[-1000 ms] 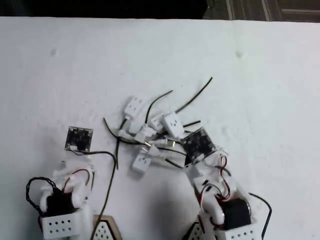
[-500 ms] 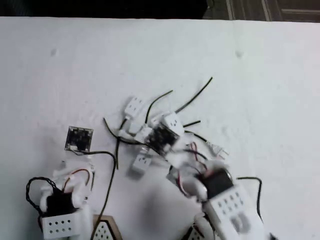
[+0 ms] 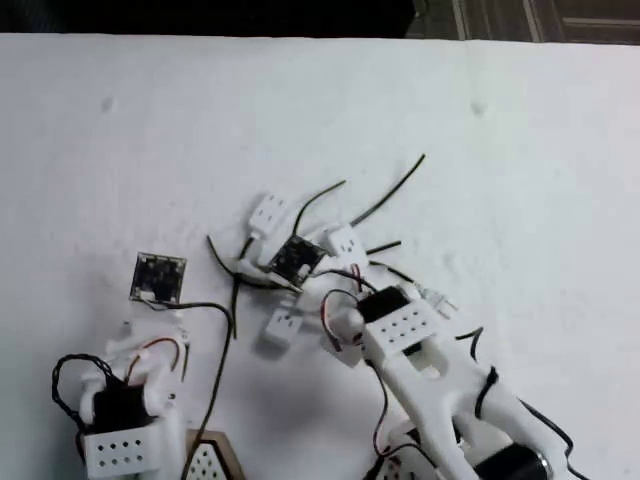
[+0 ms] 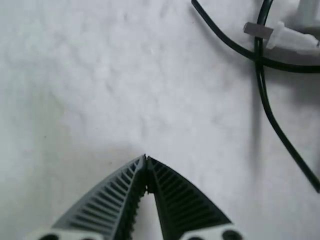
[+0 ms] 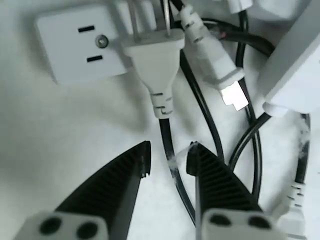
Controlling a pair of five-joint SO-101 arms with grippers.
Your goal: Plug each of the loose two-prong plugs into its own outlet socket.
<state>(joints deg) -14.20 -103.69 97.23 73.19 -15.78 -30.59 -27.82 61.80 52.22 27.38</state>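
Right end effector [image 5: 169, 156] narrowly open, straddling the black cord [image 5: 166, 134] behind a white two-prong plug [image 5: 152, 55], probably lining up a grasp. Plug lies just beside an outlet socket [image 5: 80, 42], mid-worktop [image 3: 500, 120]. Left end effector [image 4: 146, 172] closed and empty by the near-left corner, out of the way.

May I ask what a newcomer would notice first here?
A tangle of white plugs, sockets and black cords lies in the middle of the table. The right pincer hangs open astride one cord, behind a plug beside a socket. The left pincer is shut over bare table.
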